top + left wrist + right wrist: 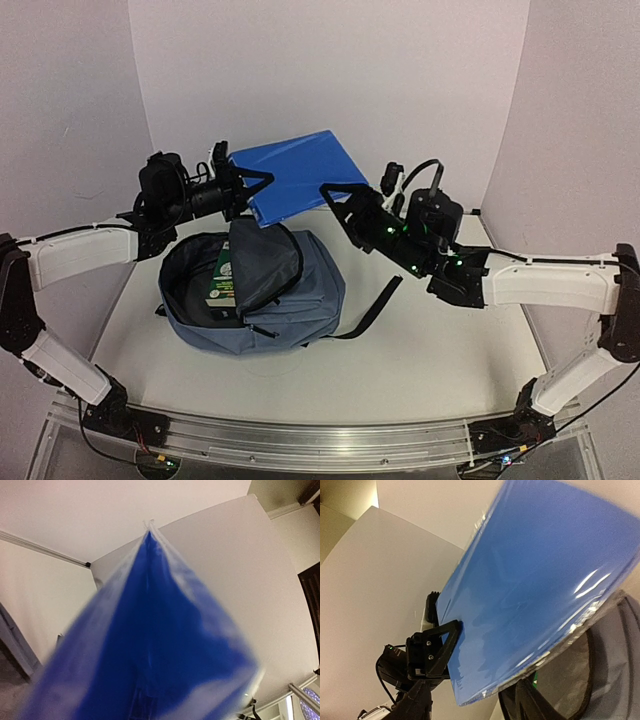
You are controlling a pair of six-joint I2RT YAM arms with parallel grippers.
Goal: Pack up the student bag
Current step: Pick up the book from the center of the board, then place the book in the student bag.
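The student bag (300, 295) lies unzipped on the table's left half, slate-blue with a dark lining, and a green book (222, 280) stands inside its mouth. Above and behind it a flat blue notebook (300, 175) hangs tilted in the air. My left gripper (248, 190) is shut on the notebook's left edge. In the right wrist view its black finger (437, 645) presses the cover. The notebook (160, 645) fills the left wrist view and hides those jaws. My right gripper (472, 705) is open at the notebook's (535, 590) right edge, which passes between the spread fingers above the bag (615, 680).
A black strap (375, 305) trails from the bag toward the right arm. White walls close in the table at the back and both sides. An aluminium rail (320, 435) runs along the near edge between the arm bases.
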